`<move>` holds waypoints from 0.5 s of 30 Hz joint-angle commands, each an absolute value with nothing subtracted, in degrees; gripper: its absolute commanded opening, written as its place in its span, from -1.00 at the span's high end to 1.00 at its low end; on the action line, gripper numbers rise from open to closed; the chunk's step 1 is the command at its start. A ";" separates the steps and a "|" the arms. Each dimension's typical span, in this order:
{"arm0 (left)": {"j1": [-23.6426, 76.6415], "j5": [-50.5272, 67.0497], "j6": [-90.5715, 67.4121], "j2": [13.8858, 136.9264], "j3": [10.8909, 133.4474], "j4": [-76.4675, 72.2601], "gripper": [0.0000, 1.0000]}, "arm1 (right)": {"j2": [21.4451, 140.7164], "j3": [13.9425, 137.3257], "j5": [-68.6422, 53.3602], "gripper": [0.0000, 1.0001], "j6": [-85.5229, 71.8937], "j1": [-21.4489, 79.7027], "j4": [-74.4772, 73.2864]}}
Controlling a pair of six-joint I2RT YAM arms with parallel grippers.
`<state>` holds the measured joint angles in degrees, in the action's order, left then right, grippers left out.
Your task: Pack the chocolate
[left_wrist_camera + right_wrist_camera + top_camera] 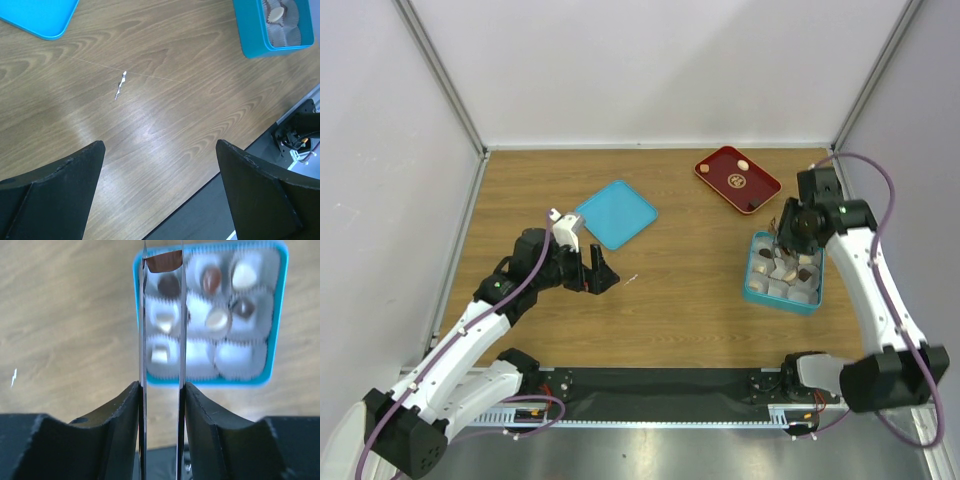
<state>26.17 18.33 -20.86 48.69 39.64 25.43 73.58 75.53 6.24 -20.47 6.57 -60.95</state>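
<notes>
I had the right fingers (115, 435) clamped on tweezers holding a brown chocolate (165, 261) at the rim of the teal box (220, 381), by a filled cup (169, 285), left fingers (55, 195) spread above the desk (150, 125) well clear of that box; releasing there risked stacking it.

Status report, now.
Left gripper open, empty. Right gripper shut on tweezers, brown chocolate at tips over teal box. Pieces on red tray. No obstruction seen.
</notes>
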 commanded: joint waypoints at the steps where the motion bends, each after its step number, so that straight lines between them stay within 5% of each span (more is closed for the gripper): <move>1: 25.66 20.48 -19.95 48.08 41.22 23.20 -0.99 | 67.00 71.65 4.13 0.14 -23.37 6.50 -65.73; 15: 25.66 20.83 -20.04 47.20 40.96 23.20 -0.99 | 55.82 62.23 4.48 0.14 -28.39 7.12 -71.72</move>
